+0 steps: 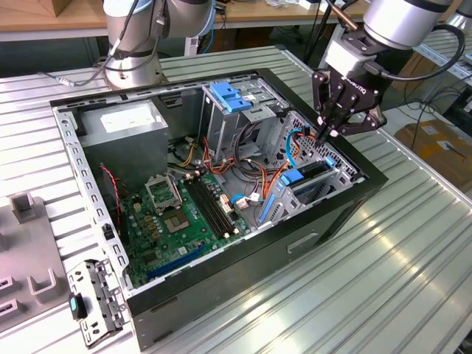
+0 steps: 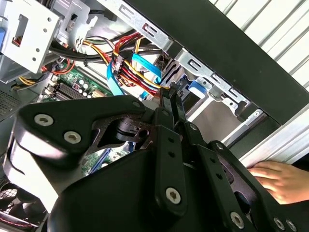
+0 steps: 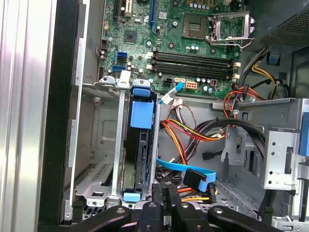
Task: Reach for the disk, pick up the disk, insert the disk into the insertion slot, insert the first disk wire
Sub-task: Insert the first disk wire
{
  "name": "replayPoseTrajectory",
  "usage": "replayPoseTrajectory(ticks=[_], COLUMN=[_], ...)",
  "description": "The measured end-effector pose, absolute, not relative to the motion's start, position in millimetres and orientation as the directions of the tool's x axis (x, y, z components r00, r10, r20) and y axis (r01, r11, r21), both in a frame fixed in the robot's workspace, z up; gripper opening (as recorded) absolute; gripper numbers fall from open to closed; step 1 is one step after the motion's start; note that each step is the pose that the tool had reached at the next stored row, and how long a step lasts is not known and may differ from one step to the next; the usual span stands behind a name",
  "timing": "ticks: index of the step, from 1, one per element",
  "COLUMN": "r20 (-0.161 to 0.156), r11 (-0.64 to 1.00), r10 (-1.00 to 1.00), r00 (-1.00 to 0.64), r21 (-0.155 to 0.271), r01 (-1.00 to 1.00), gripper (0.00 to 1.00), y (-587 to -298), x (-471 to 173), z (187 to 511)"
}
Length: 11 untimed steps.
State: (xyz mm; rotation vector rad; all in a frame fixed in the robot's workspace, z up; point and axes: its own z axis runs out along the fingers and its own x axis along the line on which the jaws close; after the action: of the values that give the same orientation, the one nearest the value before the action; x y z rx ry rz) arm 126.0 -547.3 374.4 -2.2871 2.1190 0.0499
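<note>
The disk (image 1: 310, 170), a dark body in a blue carrier, sits on edge inside the insertion slot (image 1: 322, 189), the low grey cage at the case's side towards the exterior view's right. The first wrist view shows the disk (image 3: 140, 115) standing between the walls of the insertion slot (image 3: 102, 145). My gripper (image 1: 325, 133) hangs just above the cage with its fingers (image 2: 172, 99) nearly closed, most likely on something thin. A black connector (image 3: 195, 179) on a flat blue cable (image 3: 172, 167) lies right beside the fingertips (image 3: 164, 192), among red, orange and yellow wires.
The open case holds a green motherboard (image 1: 184, 214), a grey power supply (image 1: 122, 129) and a taller cage with a blue cap (image 1: 232, 96). A person's hand (image 2: 277, 180) rests beside the case. A loose metal bracket (image 1: 92, 302) lies on the table.
</note>
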Motion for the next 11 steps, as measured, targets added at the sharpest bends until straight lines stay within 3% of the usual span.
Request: replayPoseTrajectory(ticks=[11], r20=[-0.039], r11=[-0.037], r10=[-0.999], r00=[0.036], r21=[0.005], r01=[-0.999], gripper=[0.16], y=[-557], x=[119], z=[363])
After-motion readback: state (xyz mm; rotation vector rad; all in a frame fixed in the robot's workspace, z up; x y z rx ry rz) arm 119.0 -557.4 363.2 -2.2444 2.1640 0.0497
